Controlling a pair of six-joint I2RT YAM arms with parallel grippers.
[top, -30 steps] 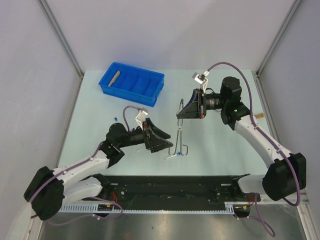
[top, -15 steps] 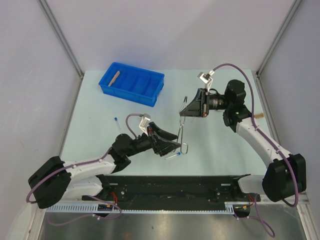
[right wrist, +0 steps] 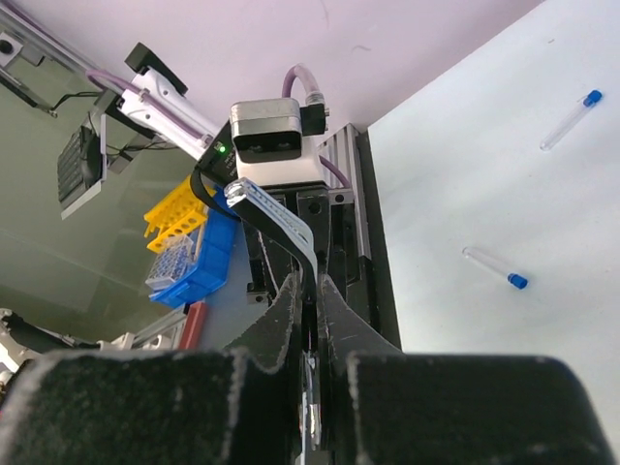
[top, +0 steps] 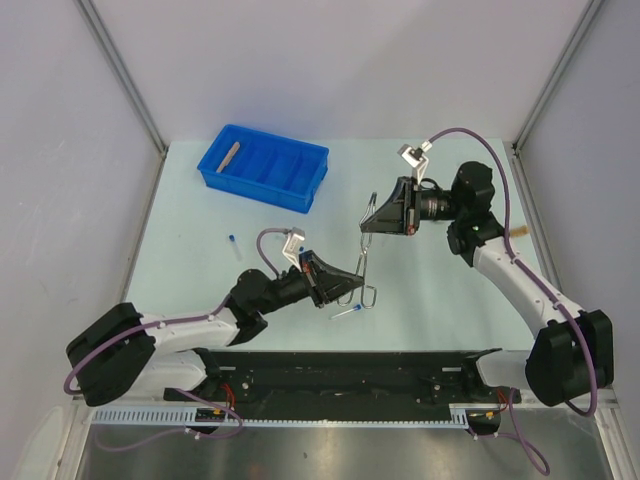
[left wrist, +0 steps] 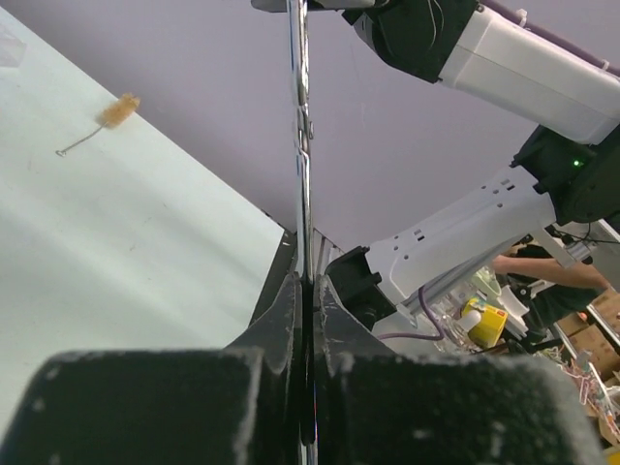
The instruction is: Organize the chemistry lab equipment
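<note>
While my right jaws pinch the metal tongs (top: 361, 262) by their upper end, the shaft hangs nearly upright over the desk (top: 200, 260), its long axis running down into my left jaws, clamped shut on it just above the handle loops.

Pale mint tabletop (top: 200, 250), matte, no glare. Plain whitish-lavender wall panels (top: 330, 60) on three sides, aluminium posts (top: 122, 75) at the back corners. Black base plate (top: 340, 375) along near edge, brushed metal surface (top: 350, 455) below that. Light soft, even, shadows pretty faint. Beyond enclosure, right wrist view: yellow and blue racks (right wrist: 177, 225), kinda cluttered. Left wrist view: person (left wrist: 547, 286) way back.
</note>
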